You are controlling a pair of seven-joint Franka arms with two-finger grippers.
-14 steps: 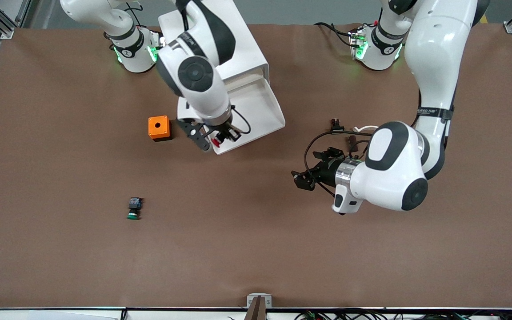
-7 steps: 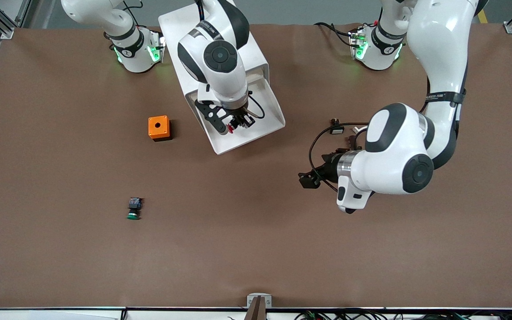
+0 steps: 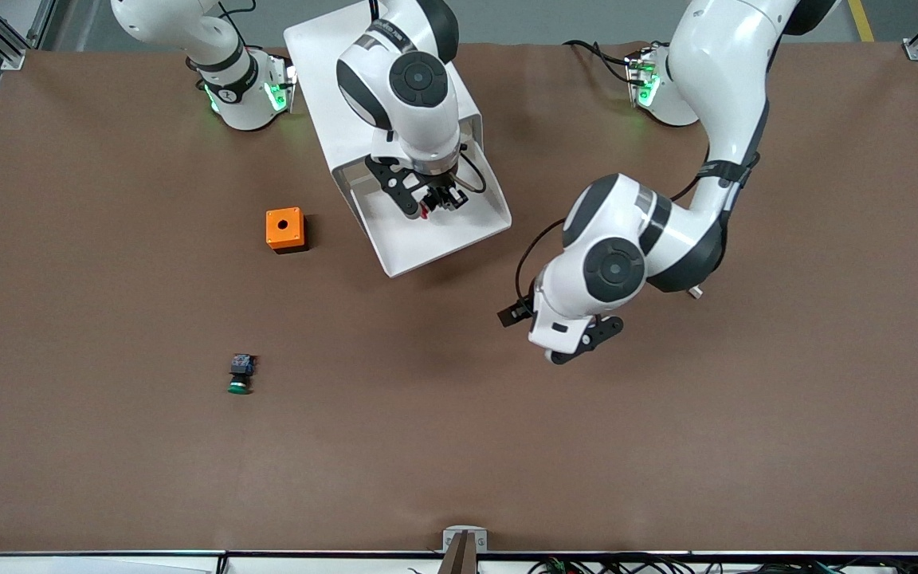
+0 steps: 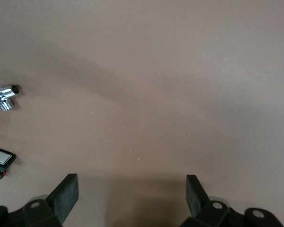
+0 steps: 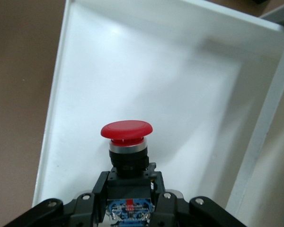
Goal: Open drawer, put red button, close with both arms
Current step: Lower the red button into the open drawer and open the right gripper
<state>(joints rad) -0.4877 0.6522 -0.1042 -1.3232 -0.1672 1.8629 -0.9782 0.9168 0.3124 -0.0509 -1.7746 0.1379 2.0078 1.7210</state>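
The red button [image 5: 127, 131] is clamped in the right gripper [image 3: 435, 201] over the open white drawer [image 3: 471, 231], nothing between them. An orange box [image 3: 284, 229] sits beside the drawer; a green button [image 3: 240, 375] lies nearer the camera. A second ago the right gripper hung at the drawer's front edge. The left gripper [image 4: 131, 198], wide and empty, has swung over bare table [image 3: 746, 399].

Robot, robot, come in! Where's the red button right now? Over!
Right gripper shut on red button, over the open drawer. Left gripper open, empty, over bare table. Nothing in the way.
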